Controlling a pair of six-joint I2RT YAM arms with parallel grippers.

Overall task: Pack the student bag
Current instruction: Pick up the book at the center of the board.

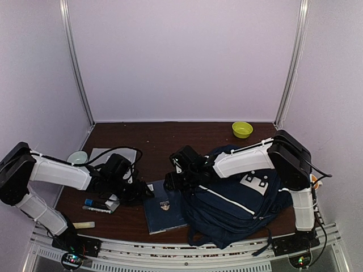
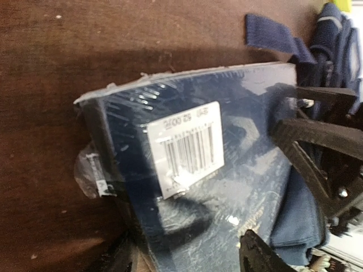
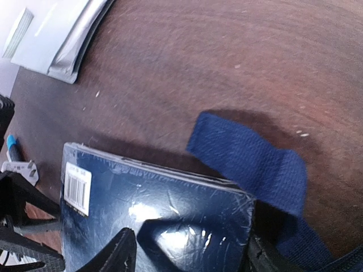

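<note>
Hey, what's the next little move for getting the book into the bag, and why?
Probably lower and close the right claw on the book. That claw hangs open right over the book's end, and the book lies on the table beside the bag, not inside it. The left claw is open at the book's other side.

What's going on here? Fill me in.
Two arms are packing a bag. A plastic-wrapped navy book lies on the table beside the bag, not yet inside. The left gripper and right gripper both sit open over the book from opposite ends.
</note>
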